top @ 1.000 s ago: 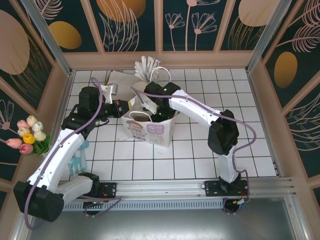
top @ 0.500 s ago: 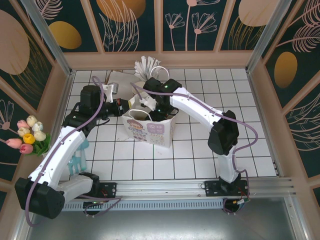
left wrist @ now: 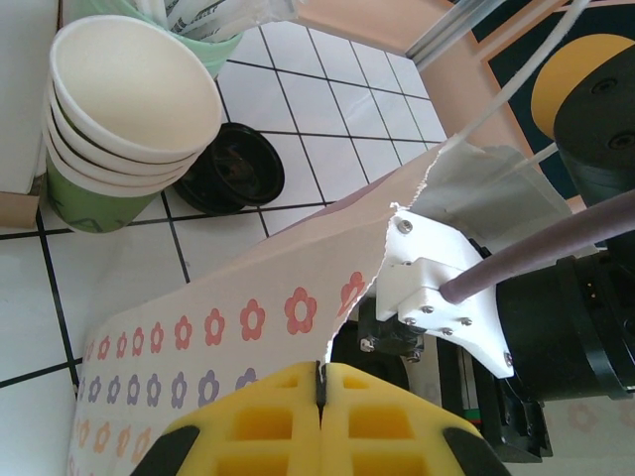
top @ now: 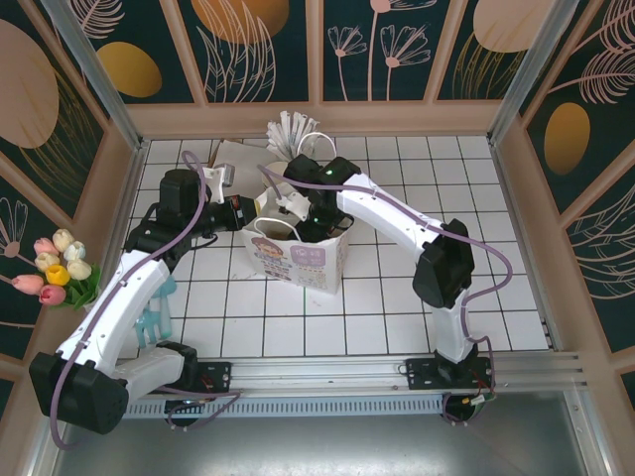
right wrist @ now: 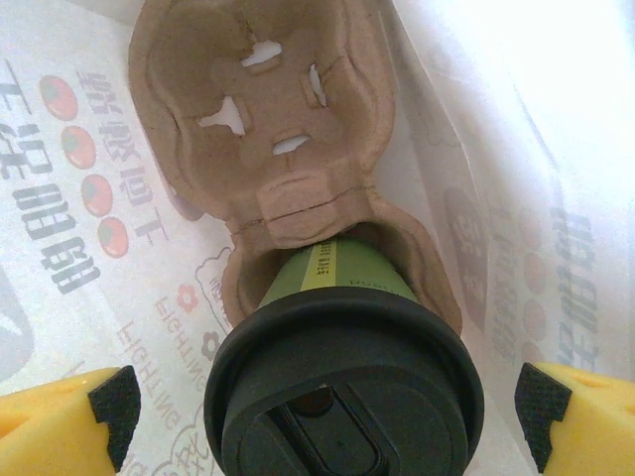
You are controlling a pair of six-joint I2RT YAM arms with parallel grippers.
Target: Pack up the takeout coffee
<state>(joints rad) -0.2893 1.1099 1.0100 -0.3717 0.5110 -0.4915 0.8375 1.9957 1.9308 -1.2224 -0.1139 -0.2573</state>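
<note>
The takeout coffee (right wrist: 347,288), a green paper cup with a black lid, stands in the near hole of a brown pulp carrier (right wrist: 268,109) at the bottom of the white paper bag (top: 298,263). My right gripper (right wrist: 327,402) reaches down into the bag and is open, its yellow fingers (right wrist: 60,412) wide on either side of the lid and clear of it. My left gripper (left wrist: 322,382) is shut on the bag's top edge (left wrist: 342,317) and holds that side of the bag (left wrist: 198,317) up. In the top view the left gripper (top: 250,213) is at the bag's left rim.
A stack of green paper cups (left wrist: 129,109), black lids (left wrist: 233,169) and a mint holder of wrapped straws (top: 293,134) stand behind the bag. Tulips (top: 55,268) lie at the left wall, and a pale blue object (top: 154,317) sits near the left arm.
My right wrist has drawn slightly up and back over the bag's mouth, and is still moving. The left gripper keeps its hold on the bag edge.
</note>
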